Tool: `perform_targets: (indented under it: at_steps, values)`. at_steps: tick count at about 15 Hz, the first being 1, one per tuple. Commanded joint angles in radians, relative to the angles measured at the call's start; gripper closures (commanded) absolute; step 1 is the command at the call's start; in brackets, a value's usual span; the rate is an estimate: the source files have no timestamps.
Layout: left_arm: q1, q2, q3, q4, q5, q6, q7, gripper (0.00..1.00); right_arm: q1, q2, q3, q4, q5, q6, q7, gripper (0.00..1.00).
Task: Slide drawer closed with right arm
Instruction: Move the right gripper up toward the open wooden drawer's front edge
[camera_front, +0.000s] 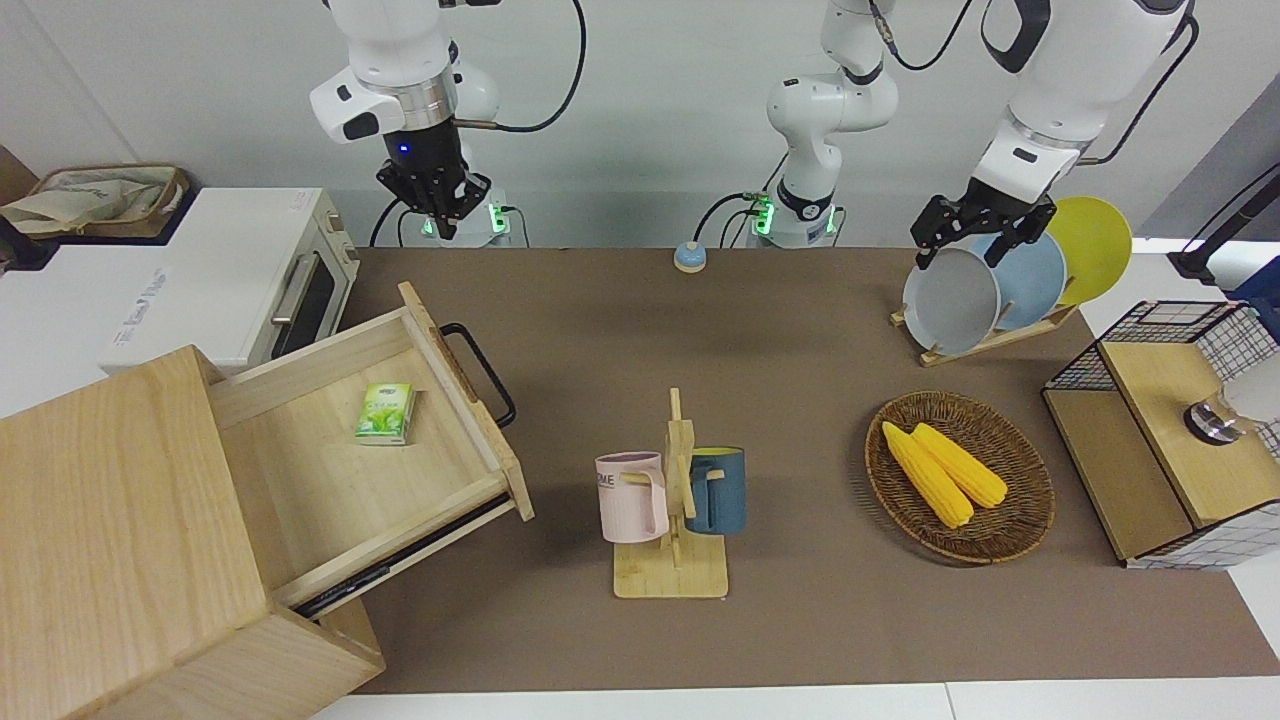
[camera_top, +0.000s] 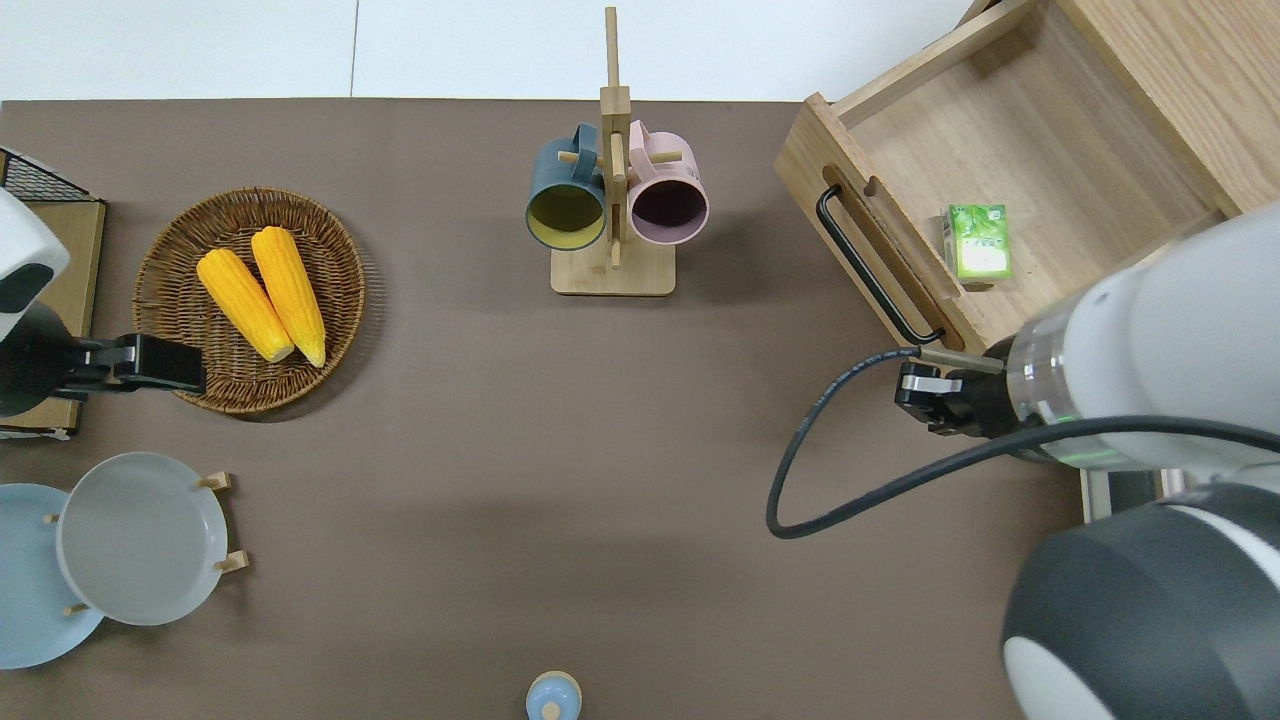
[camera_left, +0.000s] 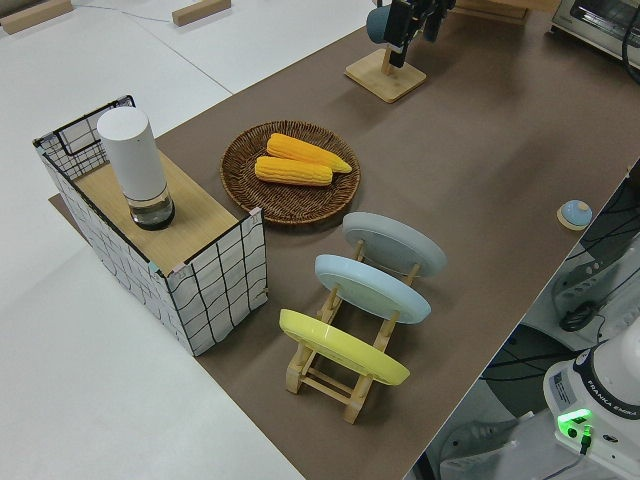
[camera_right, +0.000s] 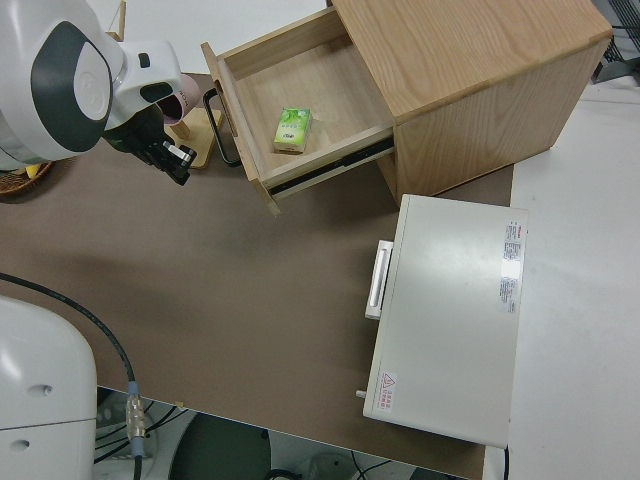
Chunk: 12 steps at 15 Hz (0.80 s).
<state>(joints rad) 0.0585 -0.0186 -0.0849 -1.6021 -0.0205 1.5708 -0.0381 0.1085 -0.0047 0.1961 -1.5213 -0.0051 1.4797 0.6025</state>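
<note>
Drawer (camera_front: 380, 440), a wide shallow light-wood tray with a black metal bar handle (camera_front: 482, 372) on its front, stands pulled well out of the large pale wooden cabinet (camera_front: 120, 530) at the right arm's end of the table. Going from the robots outward: a small blue-and-cream round button (camera_front: 689, 257) lies on the brown table mat (camera_front: 780, 620) closest to the arm bases. The right arm's black two-finger gripper (camera_top: 915, 385) hangs in the air over bare mat close to the drawer's front corner and touches nothing; its jaws are clenched. A white oven with a silver handle (camera_right: 445, 310) sits at that end of the table, nearer to the robots than the cabinet. Toward the left arm's end, a wooden rack (camera_left: 340, 365) holds 3 plates on edge, 1 grey (camera_front: 950, 300), 1 blue (camera_front: 1035, 275) and 1 yellow (camera_front: 1100, 245). The left arm is parked, and its black gripper (camera_front: 975, 225) is open. Farther out, a round wicker basket (camera_top: 165, 290) holds 2 yellow corn cobs (camera_top: 262, 292), just beside a wire-mesh and wood box (camera_left: 190, 270) with a white cylinder (camera_left: 135, 165) standing on it. A small green carton (camera_top: 978, 240) lies flat inside the drawer. Farthest from the robots, a wooden mug tree (camera_top: 612, 200) carries 1 dark blue mug (camera_top: 565, 195) and 1 pink mug (camera_top: 668, 190).
</note>
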Motion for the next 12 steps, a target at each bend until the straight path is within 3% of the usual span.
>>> perform_targets:
  at_steps: [1, 4, 6, 12]
  values:
    - [-0.005, -0.007, 0.004, 0.001, 0.013, -0.005, 0.006, 0.00, -0.009, 0.015, 0.060, -0.017, 0.043, 0.066, 0.139, 1.000]
    - [-0.005, -0.007, 0.004, 0.001, 0.013, -0.005, 0.007, 0.00, -0.007, 0.040, 0.118, -0.025, 0.045, 0.111, 0.247, 1.000]
    - [-0.005, -0.007, 0.004, 0.001, 0.013, -0.006, 0.006, 0.00, 0.000, 0.054, 0.137, -0.042, 0.043, 0.145, 0.299, 1.000]
    - [-0.005, -0.007, 0.004, 0.001, 0.013, -0.005, 0.007, 0.00, 0.037, 0.101, 0.141, -0.082, 0.043, 0.240, 0.425, 1.000]
